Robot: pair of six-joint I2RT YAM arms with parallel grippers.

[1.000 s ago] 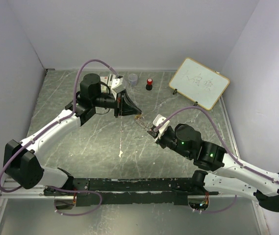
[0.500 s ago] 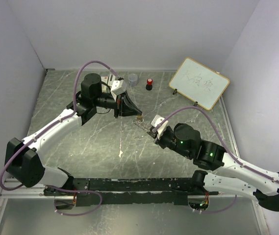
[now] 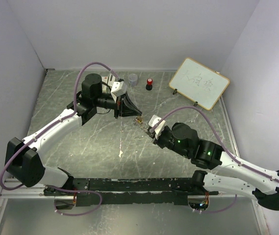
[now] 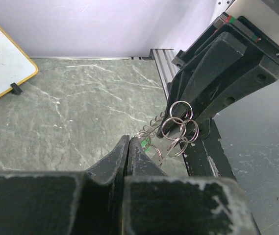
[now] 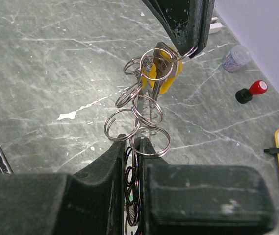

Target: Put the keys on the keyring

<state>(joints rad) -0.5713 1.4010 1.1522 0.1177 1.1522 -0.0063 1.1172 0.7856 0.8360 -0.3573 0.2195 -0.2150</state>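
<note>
The keyring [image 3: 144,123], a chain of silvery wire loops [image 5: 146,110], hangs stretched between my two grippers above the table. My right gripper [image 5: 139,144] is shut on its lower loops, which run down between the jaws. At the other end sits the yellow key [image 5: 171,76], its grey blade lying along the loops. My left gripper [image 3: 137,116] is shut, its tips pinching a wire loop beside the yellow head. In the left wrist view the shut left gripper [image 4: 129,139] hides the yellow key. A sliver of the green key [image 4: 147,142] shows just behind its tip among the loops [image 4: 178,125].
A red-capped black knob [image 3: 149,83] and a small clear cup [image 3: 133,78] stand at the back of the table. A framed whiteboard [image 3: 199,83] leans at the back right. Grey walls close in the left, right and back sides.
My right gripper has crept slightly left toward the left gripper, shortening the stretch of keyring between them. Both jaws stay as they were.
</note>
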